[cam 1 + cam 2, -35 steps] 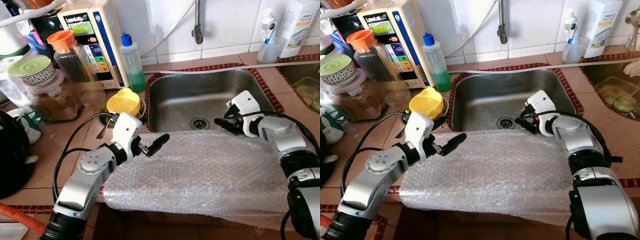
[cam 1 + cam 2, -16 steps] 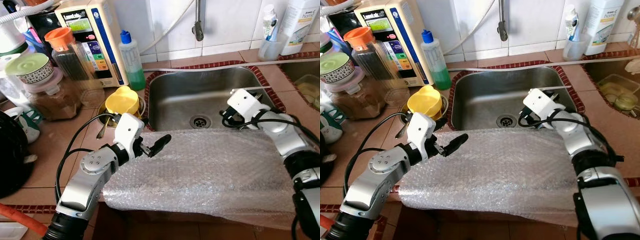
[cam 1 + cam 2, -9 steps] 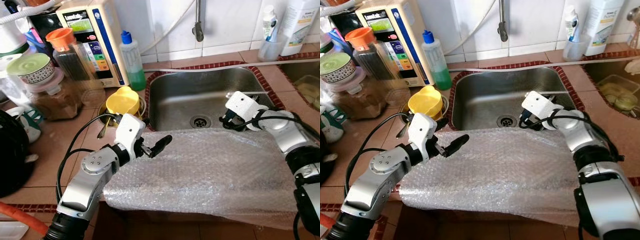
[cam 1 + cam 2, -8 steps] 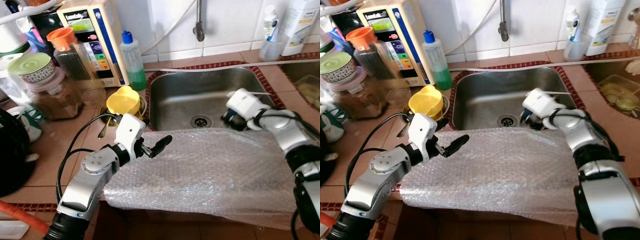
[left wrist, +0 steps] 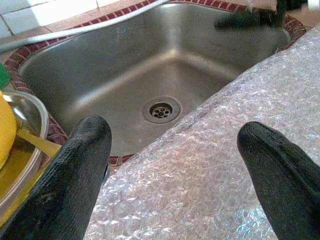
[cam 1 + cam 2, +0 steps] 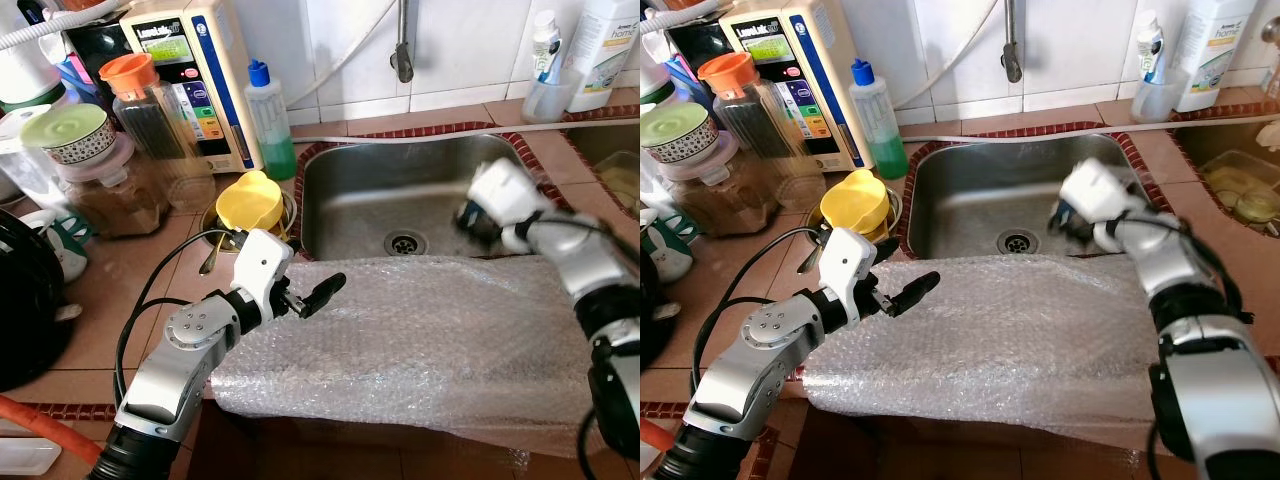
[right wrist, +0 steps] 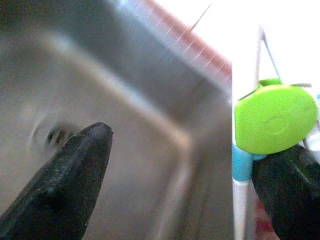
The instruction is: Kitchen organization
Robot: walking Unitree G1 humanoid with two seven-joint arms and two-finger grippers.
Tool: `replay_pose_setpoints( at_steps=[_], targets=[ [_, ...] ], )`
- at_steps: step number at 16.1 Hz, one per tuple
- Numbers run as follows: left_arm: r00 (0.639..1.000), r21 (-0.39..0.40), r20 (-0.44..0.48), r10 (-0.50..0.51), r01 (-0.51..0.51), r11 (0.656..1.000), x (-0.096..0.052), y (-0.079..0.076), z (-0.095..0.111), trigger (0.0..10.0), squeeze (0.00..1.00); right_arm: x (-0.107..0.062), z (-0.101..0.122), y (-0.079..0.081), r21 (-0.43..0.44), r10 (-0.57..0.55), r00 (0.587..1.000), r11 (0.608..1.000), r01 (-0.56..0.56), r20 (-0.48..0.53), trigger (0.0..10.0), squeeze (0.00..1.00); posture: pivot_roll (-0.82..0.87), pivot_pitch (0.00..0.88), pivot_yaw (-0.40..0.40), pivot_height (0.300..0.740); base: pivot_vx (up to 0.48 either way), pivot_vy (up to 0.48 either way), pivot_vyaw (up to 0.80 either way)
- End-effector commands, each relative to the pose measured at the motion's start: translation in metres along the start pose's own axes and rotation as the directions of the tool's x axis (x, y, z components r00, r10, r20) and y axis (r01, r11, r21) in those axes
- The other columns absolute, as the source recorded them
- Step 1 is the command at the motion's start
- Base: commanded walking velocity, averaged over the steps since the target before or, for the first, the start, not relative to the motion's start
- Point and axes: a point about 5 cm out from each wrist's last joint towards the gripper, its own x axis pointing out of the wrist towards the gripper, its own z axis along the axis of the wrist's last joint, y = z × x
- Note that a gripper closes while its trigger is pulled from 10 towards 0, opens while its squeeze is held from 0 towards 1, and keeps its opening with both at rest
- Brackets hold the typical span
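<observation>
Spreading across the front of the tiled desk (image 6: 100, 300) and overhanging the near rim of the steel sink (image 6: 400, 195): a large sheet of bubble wrap (image 6: 420, 340). Crowding the desk's left end: a cream appliance (image 6: 195, 75), a brown-filled jar (image 6: 120, 195), an orange-capped jar (image 6: 150, 100), a green soap bottle (image 6: 268, 115) and a yellow cup (image 6: 250, 200) sitting in a metal bowl. Hovering just over the wrap's left edge, fingers spread wide and gripping nothing: the left claw (image 5: 175, 165). Reaching over the sink's right side, just beyond the wrap's far edge, blurred: the right claw (image 7: 185, 165), fingers standing well apart, a lime-green disc (image 7: 275, 117) showing close by one fingertip.
</observation>
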Motion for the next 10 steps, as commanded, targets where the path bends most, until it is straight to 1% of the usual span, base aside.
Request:
replay_pose_setpoints(
  at_steps=[1,2,3,4,5,6,7,8,9,10],
  targets=[
    [1.0,0.019,-0.004,0.015,-0.015,1.0,-0.003,0.002,0.002,10.0,0.0,0.002,0.025,-0.011,0.043,-0.093,0.988,0.995,0.089,0.12,10.0,0.52,-0.27,0.095,0.196,0.74,0.0,0.0,0.0],
    [1.0,0.019,-0.003,0.018,-0.018,1.0,-0.003,0.002,0.002,10.0,0.0,0.003,0.026,-0.011,0.04,-0.091,0.987,0.995,0.086,0.129,10.0,0.52,-0.27,0.095,0.196,0.74,0.0,0.0,0.0],
    [1.0,0.02,-0.003,0.02,-0.02,1.0,-0.003,0.002,0.002,10.0,0.0,0.004,0.026,-0.004,0.039,-0.072,0.988,0.997,0.067,0.134,10.0,0.51,-0.27,0.095,0.196,0.74,0.0,0.0,0.0],
    [1.0,0.021,-0.003,0.02,-0.02,1.0,-0.003,0.002,0.002,10.0,0.0,0.005,0.026,-0.001,0.072,-0.076,0.987,0.995,0.066,0.142,10.0,0.51,-0.27,0.096,0.195,0.74,0.0,0.0,0.0],
    [1.0,0.022,-0.003,0.02,-0.02,1.0,-0.003,0.003,0.002,10.0,0.0,0.008,0.028,0.005,0.25,-0.088,0.982,0.967,0.044,0.166,10.0,0.51,-0.27,0.096,0.196,0.74,0.0,0.0,0.0],
    [1.0,0.021,-0.004,0.022,-0.022,1.0,-0.003,0.003,0.002,10.0,0.0,0.013,0.032,0.012,0.54,-0.083,0.977,0.841,-0.038,0.198,10.0,0.51,-0.27,0.096,0.196,0.74,0.0,0.0,0.0],
    [1.0,0.022,-0.005,0.021,-0.021,1.0,-0.003,0.002,0.002,10.0,0.0,0.015,0.032,0.013,0.649,-0.113,0.976,0.76,-0.035,0.184,10.0,0.5,-0.27,0.097,0.197,0.74,0.0,0.0,0.0],
    [1.0,0.023,-0.007,0.02,-0.02,1.0,-0.003,0.002,0.002,10.0,0.0,0.016,0.03,0.008,0.755,-0.185,0.975,0.655,0.029,0.123,10.0,0.51,-0.27,0.097,0.197,0.74,0.0,0.0,0.0],
    [1.0,0.024,-0.009,0.02,-0.02,1.0,-0.004,0.002,0.002,10.0,0.0,0.017,0.029,0.006,0.791,-0.207,0.973,0.61,0.05,0.098,10.0,0.5,-0.26,0.099,0.2,0.74,0.0,0.0,0.0],
    [1.0,0.026,-0.011,0.022,-0.022,0.999,-0.005,0.003,0.002,10.0,0.0,0.016,0.028,0.001,0.854,-0.246,0.967,0.515,0.074,0.064,10.0,0.51,-0.26,0.099,0.202,0.74,0.0,0.0,0.0]
  ],
)
